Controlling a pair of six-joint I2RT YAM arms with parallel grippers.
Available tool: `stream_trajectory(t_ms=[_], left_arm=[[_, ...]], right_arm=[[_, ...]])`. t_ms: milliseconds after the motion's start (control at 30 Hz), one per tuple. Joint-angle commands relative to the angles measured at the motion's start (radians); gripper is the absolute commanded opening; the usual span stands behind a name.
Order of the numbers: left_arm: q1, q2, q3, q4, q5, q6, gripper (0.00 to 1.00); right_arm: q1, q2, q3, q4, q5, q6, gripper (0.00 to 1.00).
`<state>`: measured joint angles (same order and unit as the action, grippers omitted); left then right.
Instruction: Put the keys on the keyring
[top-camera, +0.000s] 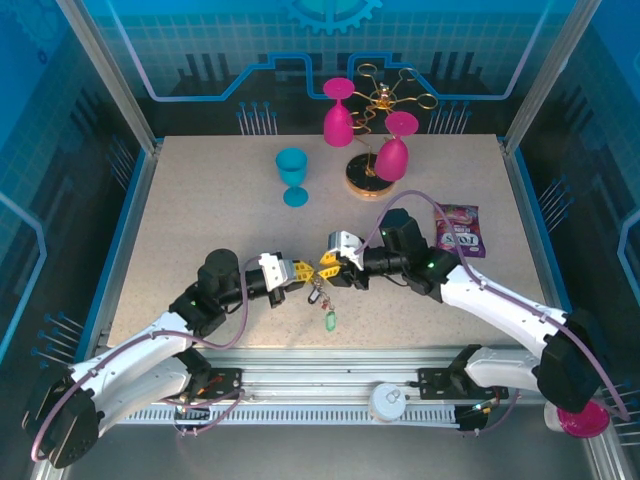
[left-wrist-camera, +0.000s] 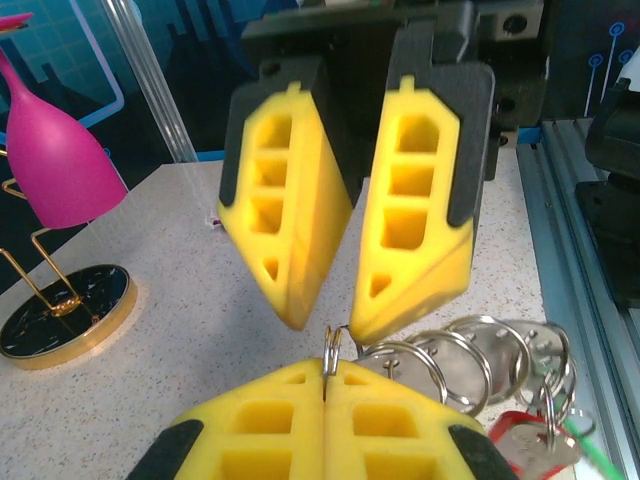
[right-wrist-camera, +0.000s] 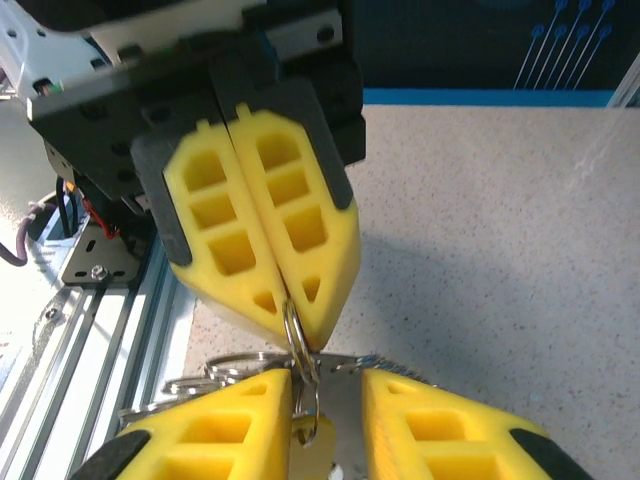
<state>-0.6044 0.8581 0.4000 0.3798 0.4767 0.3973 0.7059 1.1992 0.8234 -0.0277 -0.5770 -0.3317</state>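
Your left gripper (left-wrist-camera: 325, 378) is clamped tight. Its two yellow, pocketed fingers meet flush, and the keyring (left-wrist-camera: 329, 346), a thin bright metal loop, is pinched edge-on in the seam between them. From the right wrist you see the same grip: the left gripper's wedge-shaped tips are pressed together, with the loop poking out below them.

Your right gripper (right-wrist-camera: 325, 385) is partly open. Its black-backed yellow fingers sit apart on either side of the loop, and one tip just touches the wire. It has hold of nothing.

Beside the pinch hangs a run of silvery split rings (left-wrist-camera: 470, 352), round and glossy and overlapping like chain links. The keys (left-wrist-camera: 527, 440) dangle from them — a flat metal blade and a red plastic head show here.

From above, both grippers meet nose to nose over the near middle of the speckled beige table (top-camera: 200, 200), with the keys hanging just below them and a green tag (top-camera: 329, 321) lowest.

At the far side stand a blue goblet (top-camera: 292, 175) and a gold wire rack (top-camera: 385, 100) on a round base, which carries two pink goblets (top-camera: 338, 112). A glossy purple packet (top-camera: 460, 230) lies to the right.
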Motion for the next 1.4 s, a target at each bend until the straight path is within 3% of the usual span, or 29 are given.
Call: stream_trajectory(t_ms=[0, 867, 1200, 1367], left_arm=[[-0.001, -0.002, -0.013, 0.062, 0.035, -0.005, 0.0], [-0.001, -0.001, 0.0, 0.007, -0.018, 0.033, 0.0], [-0.001, -0.003, -0.01, 0.065, 0.015, -0.007, 0.0], [-0.001, 0.001, -0.017, 0.092, 0.032, -0.036, 0.0]], right_arm=[[-0.008, -0.009, -0.017, 0.041, -0.019, -0.01, 0.25], [0.013, 0.043, -0.038, 0.106, -0.029, -0.069, 0.24], [0.02, 0.087, -0.014, 0.13, -0.036, -0.077, 0.19], [0.024, 0.112, 0.005, 0.157, -0.044, -0.087, 0.1]])
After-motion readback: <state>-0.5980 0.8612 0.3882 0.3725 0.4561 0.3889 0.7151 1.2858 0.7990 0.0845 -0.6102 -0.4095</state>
